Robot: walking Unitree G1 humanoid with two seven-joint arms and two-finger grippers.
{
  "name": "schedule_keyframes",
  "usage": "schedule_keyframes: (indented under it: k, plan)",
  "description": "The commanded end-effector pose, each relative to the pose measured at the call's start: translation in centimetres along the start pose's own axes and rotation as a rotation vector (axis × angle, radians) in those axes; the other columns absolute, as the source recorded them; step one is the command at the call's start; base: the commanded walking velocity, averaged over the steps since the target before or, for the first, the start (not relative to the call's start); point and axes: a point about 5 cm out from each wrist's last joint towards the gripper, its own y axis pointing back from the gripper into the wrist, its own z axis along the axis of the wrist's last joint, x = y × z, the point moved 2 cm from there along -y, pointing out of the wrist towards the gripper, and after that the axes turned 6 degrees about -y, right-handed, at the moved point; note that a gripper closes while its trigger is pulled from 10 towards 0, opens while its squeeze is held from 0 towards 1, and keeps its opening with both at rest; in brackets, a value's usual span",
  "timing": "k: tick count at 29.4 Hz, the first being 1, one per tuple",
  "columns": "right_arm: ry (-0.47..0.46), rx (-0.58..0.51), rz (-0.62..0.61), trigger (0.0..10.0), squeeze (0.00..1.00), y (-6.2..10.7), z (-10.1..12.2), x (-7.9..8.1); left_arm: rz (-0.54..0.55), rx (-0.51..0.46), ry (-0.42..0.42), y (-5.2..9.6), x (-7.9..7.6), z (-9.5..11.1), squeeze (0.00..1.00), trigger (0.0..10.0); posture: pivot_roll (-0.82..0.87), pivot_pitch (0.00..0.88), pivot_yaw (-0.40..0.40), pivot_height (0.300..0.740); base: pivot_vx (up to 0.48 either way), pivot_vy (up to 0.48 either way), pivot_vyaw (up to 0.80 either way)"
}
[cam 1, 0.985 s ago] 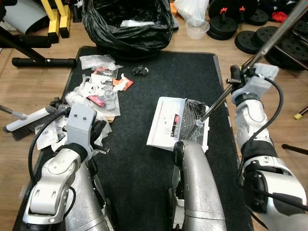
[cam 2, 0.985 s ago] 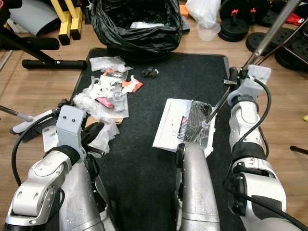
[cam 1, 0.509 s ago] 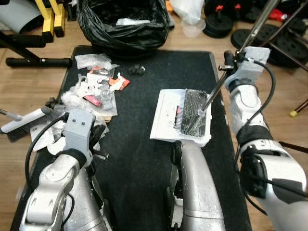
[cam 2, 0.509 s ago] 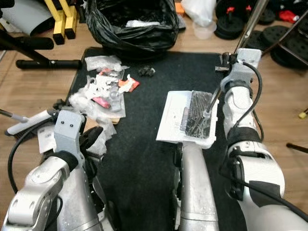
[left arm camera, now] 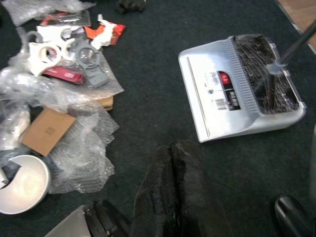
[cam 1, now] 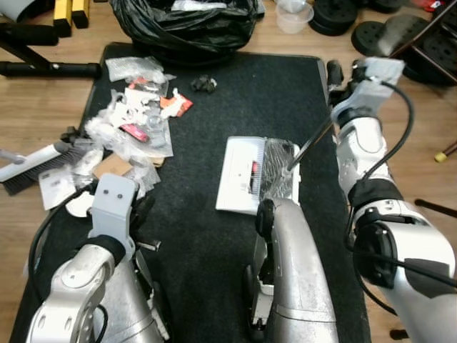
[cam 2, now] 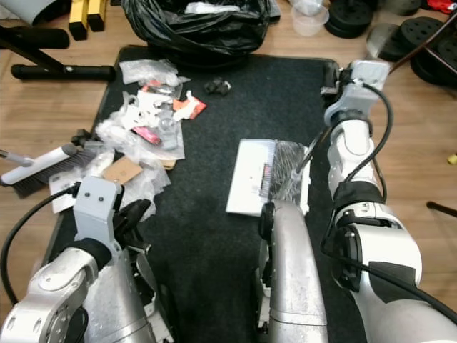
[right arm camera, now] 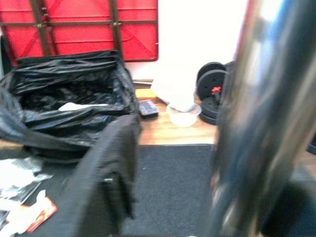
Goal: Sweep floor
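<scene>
Dustpan [cam 1: 258,175] lies flat near the middle of the black mat [cam 1: 214,236], its dark, film-wrapped end toward the mat's right edge and a thin metal pole [cam 1: 308,146] rising from it to our right hand [cam 1: 341,75], which sits by the mat's far right corner. We judge the pan to be light, stiff plastic that slides easily on the mat, and the pole smooth and slippery, so the hold belongs well up the shaft, where we have leverage. In the right wrist view the pole runs close beside one black finger [right arm camera: 106,182]; we cannot tell whether that hand is clamped on it. Our left hand [left arm camera: 170,190] hangs high over the mat's near left part, fingers pressed together and holding nothing. Litter [cam 1: 132,125], mostly soft plastic wrap and scraps, is heaped along the mat's left edge, with a hand brush [cam 1: 36,164] on the floor beside it
</scene>
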Motion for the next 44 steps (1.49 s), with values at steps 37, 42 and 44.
schedule_keyframes:
  k: [37, 42, 44]
  plan:
    - [0.101, 0.236, 0.195, 10.0, 0.0, 12.0, -4.0, -0.3, -0.064, -0.088, 0.101, -5.3, -2.7, 0.7, 0.0, 10.0, -0.13, 0.193, -0.13, 0.415, 0.0, 0.0, 0.0]
    - [0.079, 0.29, 0.221, 10.0, 0.0, 14.4, -4.1, 0.7, -0.119, -0.096, 0.123, -5.1, -5.2, 0.4, 0.0, 10.0, -0.14, 0.135, -0.139, 0.435, 0.0, 0.0, 0.0]
    - [0.079, 0.29, 0.221, 10.0, 0.0, 14.4, -4.1, 0.7, -0.119, -0.096, 0.123, -5.1, -5.2, 0.4, 0.0, 10.0, -0.14, 0.135, -0.139, 0.435, 0.0, 0.0, 0.0]
